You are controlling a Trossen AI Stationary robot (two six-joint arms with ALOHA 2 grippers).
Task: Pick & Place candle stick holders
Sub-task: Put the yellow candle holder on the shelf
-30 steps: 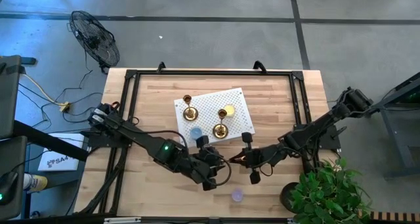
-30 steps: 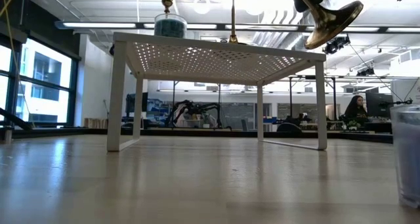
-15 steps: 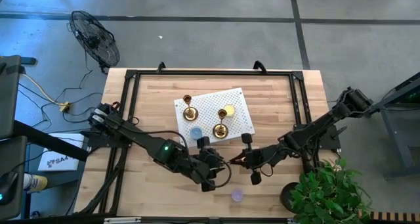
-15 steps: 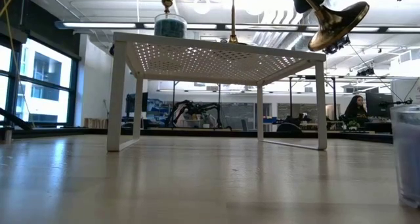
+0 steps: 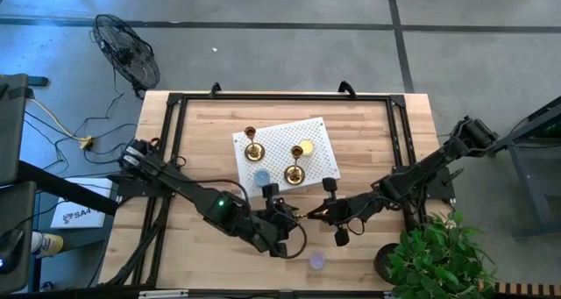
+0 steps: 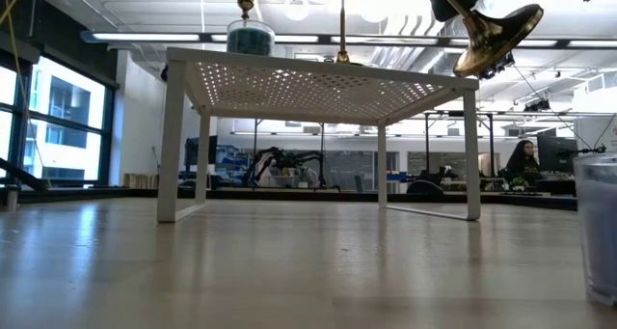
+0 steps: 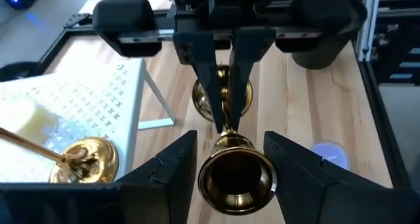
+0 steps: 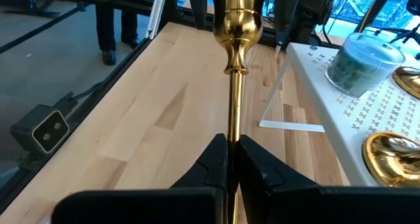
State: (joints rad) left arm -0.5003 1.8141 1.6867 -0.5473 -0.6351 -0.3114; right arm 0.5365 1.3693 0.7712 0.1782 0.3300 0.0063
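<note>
Right gripper [image 8: 230, 159]: reaches leftward, low, fingers pinching thin stem of shiny brass candlestick holder [image 8: 234, 66], held aloft and tilted. Left gripper [image 7: 230, 159]: opposite, fingers spread beside its cup. Legible writing: none.

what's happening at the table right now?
The right gripper is shut on the thin stem of a shiny brass candlestick holder, holding it in the air near the table's front. The left gripper sits open around its cup end without gripping. Two more brass candlestick holders stand on the white perforated riser.
</note>
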